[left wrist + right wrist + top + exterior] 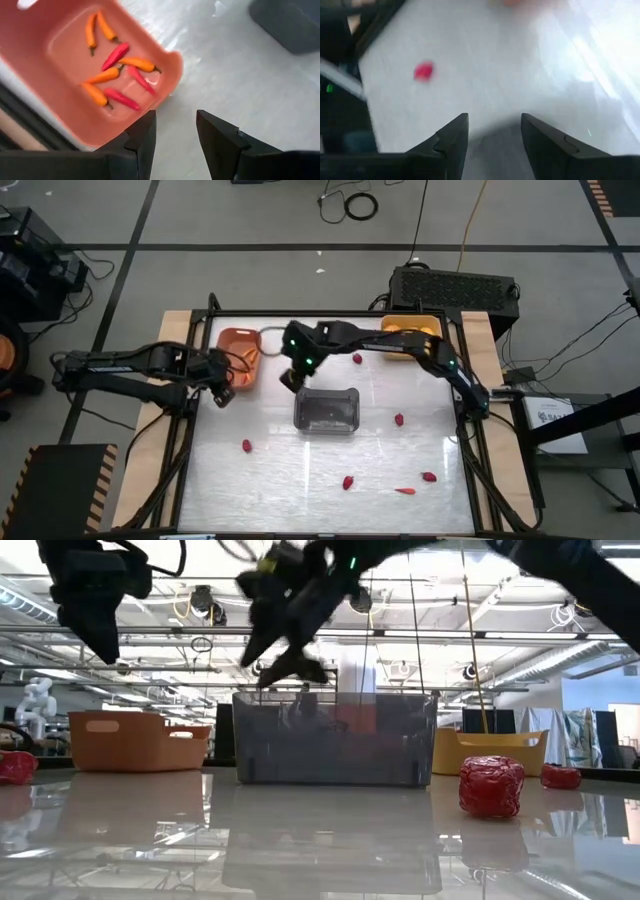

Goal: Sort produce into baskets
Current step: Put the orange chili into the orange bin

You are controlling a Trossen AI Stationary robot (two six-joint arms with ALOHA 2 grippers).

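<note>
The terracotta basket [240, 358] at the far left holds several thin orange and red sticks [117, 70]. Beside its near edge, my left gripper [175, 135] hovers open, with nothing between its fingers. The grey translucent basket [327, 410] stands mid-table. My right gripper [293, 377] hangs open and bare above the table, just beyond the grey basket's far-left corner. The yellow basket [410, 335] sits at the far right. Red berries lie loose on the table [399, 419] [357, 359] [247, 445], and one shows in the right wrist view [423, 71]. An orange stick [404, 491] lies near the front.
Two more red berries [348, 482] [429, 477] lie toward the near edge. A black frame [215, 315] borders the table. A black box [455, 288] stands beyond the far edge. In the low view a red berry [492, 785] lies in front of the yellow basket [490, 752].
</note>
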